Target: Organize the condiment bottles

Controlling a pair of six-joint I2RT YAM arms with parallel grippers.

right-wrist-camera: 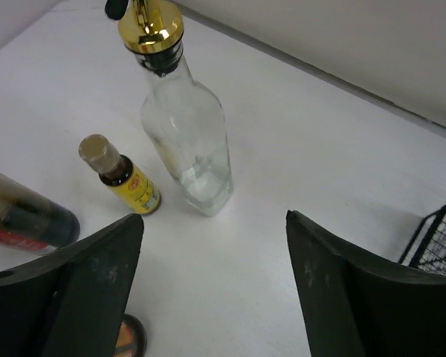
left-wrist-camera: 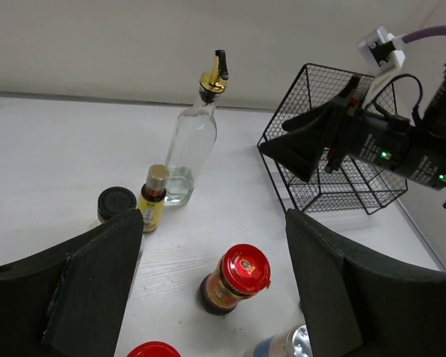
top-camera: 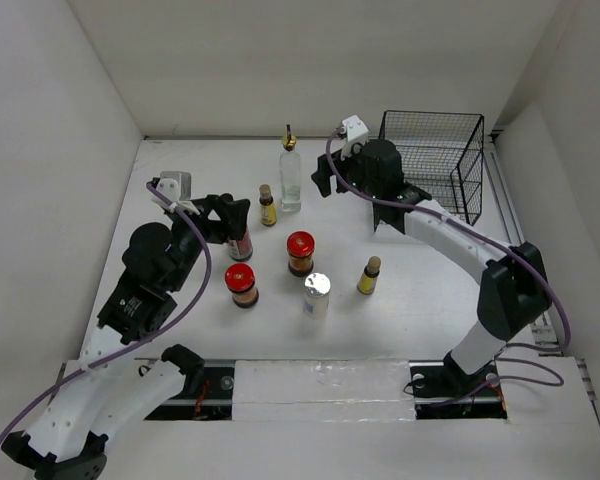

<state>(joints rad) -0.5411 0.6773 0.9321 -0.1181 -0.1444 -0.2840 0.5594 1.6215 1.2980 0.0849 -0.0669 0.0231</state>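
Facing tall clear bottle, upright on table at far centre, long axis vertical: right fingers, spread apart, empty; bottle just ahead, slightly left of gap. Nearer arm: right. Beside dark bottle: left fingers, likewise spread, empty.

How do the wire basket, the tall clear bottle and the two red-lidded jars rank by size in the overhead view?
1. wire basket
2. tall clear bottle
3. far red-lidded jar and near red-lidded jar: look alike, unranked.
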